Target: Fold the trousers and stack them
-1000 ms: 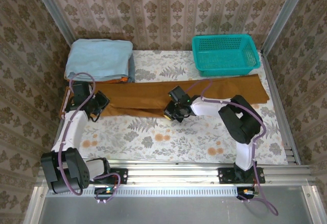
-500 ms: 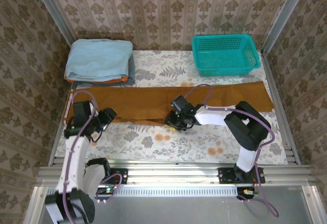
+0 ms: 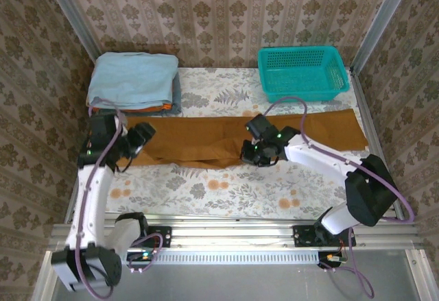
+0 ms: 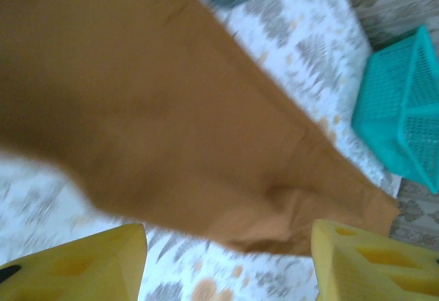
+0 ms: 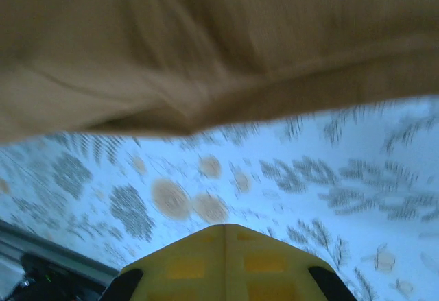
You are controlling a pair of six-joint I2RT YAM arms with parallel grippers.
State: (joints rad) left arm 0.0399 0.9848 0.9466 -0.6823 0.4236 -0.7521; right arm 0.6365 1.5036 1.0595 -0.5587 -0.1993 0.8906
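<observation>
Nearest, a bare strip of floral-print table (image 3: 226, 191) lies open before the rust-brown cloth trousers (image 3: 199, 136), stretched flat left-to-right nearly edge to edge, the left gripper (image 3: 143, 138) spread wide over their left end, the right gripper (image 3: 248, 154) pressed closed at their near edge, a teal plastic basket (image 3: 302, 71) behind

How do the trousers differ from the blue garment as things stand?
The trousers are rust-brown; the blue garment is pale blue. The trousers lie stretched long across the table; the blue garment sits folded compactly at the far-left corner. Both are cloth resting on the table.
</observation>
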